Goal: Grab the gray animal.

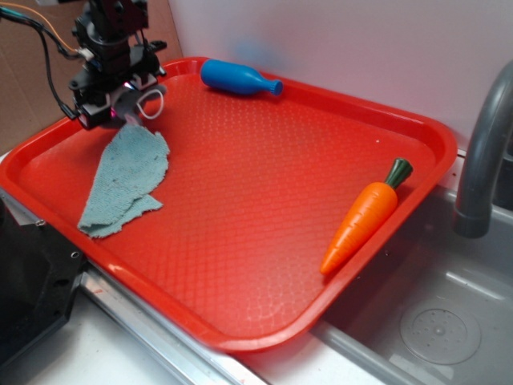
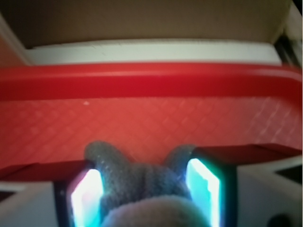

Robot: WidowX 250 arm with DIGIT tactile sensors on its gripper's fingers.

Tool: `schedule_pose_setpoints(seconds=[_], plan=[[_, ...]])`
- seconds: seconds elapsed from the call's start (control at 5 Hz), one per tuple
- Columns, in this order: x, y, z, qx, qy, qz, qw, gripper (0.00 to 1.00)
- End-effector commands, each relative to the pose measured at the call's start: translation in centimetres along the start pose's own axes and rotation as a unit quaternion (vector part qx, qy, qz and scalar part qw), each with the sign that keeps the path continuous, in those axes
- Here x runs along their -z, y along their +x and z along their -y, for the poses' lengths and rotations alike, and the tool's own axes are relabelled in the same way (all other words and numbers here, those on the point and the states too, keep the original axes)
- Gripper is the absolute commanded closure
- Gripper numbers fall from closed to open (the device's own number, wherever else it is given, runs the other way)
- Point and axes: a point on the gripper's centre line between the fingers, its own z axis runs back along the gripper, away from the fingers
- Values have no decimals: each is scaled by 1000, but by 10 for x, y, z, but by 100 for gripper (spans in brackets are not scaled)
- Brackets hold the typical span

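Red plastic tray (image 1: 264, 241): textured floor, raised rim, set over the edge of a metal sink (image 1: 449, 321) with a gray faucet (image 1: 481, 152) at the right.

Hand (image 1: 120, 100): at the tray's far left corner, pointing down, black body with cables. In the wrist view its two lit fingers (image 2: 87, 196) stand on either side of the gray animal (image 2: 142, 187), pressed to its flanks; the hand is clenched on the toy.

Gray animal: plush, gray, two stubby limbs reaching toward the tray rim in the wrist view. In the exterior view it is mostly hidden under the hand; only a white cord loop (image 1: 152, 103) and a small gray patch show. Whether it rests on the tray floor or is lifted cannot be told.

Blue-gray rag (image 1: 124, 180): crumpled flat on the tray, just below the hand.

Blue toy bottle (image 1: 236, 78): lying on its side along the far rim.

Toy carrot (image 1: 365, 218): orange with green top, lying against the right rim.
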Motion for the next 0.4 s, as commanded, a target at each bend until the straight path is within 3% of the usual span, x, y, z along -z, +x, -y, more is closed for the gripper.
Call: schedule_pose_setpoints(seconds=[0.0, 0.2], plan=[[-89, 10, -8, 187, -95, -86, 974, 100], [-119, -12, -6, 294, -141, -140, 935, 100]])
